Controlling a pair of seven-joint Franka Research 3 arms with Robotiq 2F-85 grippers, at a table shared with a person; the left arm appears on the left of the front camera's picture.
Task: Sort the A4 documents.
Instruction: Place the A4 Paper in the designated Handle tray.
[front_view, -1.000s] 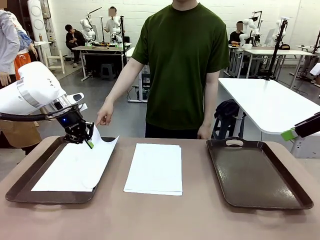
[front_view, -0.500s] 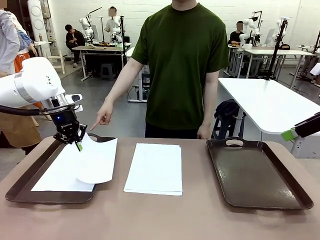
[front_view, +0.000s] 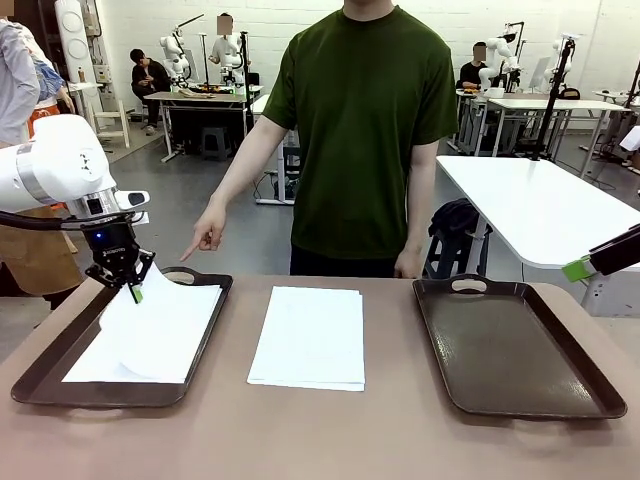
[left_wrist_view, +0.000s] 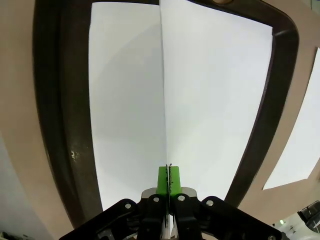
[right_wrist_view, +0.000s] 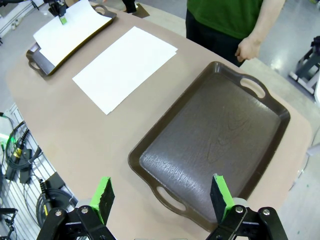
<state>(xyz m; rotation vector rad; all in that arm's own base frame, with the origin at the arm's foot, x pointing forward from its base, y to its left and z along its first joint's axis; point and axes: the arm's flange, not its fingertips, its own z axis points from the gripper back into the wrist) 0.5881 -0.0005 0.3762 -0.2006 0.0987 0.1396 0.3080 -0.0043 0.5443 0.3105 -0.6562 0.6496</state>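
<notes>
My left gripper (front_view: 127, 287) is shut on the far corner of one white A4 sheet (front_view: 165, 320), which droops over the left brown tray (front_view: 40, 375). In the left wrist view the green pads (left_wrist_view: 163, 179) pinch that sheet's edge (left_wrist_view: 215, 95), with another white sheet (left_wrist_view: 125, 100) lying flat in the tray (left_wrist_view: 50, 100) beneath it. A stack of A4 documents (front_view: 310, 335) lies on the table's middle. My right gripper (right_wrist_view: 161, 181) hangs open high above the near end of the right brown tray (right_wrist_view: 215, 135), holding nothing.
A person in a green shirt stands at the far side, one hand (front_view: 205, 238) pointing down at the left tray, the other hand (right_wrist_view: 247, 47) hanging by the right tray's far end. The right tray (front_view: 510, 345) is bare. Table edge runs close in front.
My left gripper has moved left with the sheet. The sheet has swung from overhanging the tray's right rim to lying mostly inside it.
</notes>
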